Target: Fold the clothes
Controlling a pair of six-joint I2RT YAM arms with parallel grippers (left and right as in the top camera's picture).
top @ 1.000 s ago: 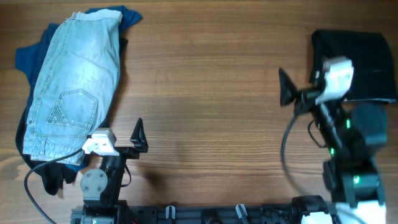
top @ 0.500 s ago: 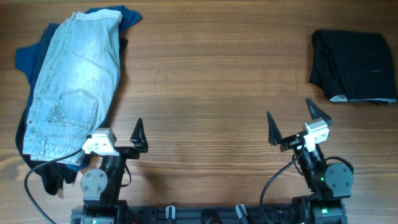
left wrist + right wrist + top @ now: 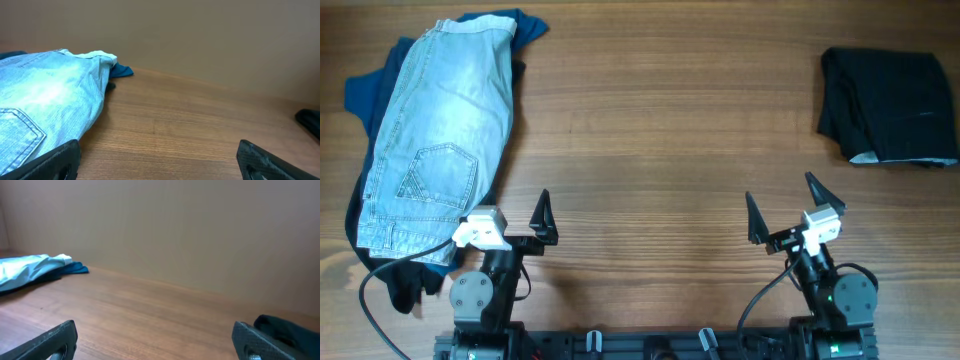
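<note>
Left pincer [image 3: 157, 162] and right pincer [image 3: 781, 192] both apart, near surface [image 3: 650, 150] edge; folded black shorts [image 3: 890, 105] far right; denim shorts [image 3: 440, 140] atop blue top [image 3: 365, 90] left

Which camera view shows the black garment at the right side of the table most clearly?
The overhead view: the black garment lies whole, folded, with a pale strip at its lower edge. The left wrist view catches only a dark sliver at the right border; the right wrist view shows only a low dark corner at lower right.
</note>
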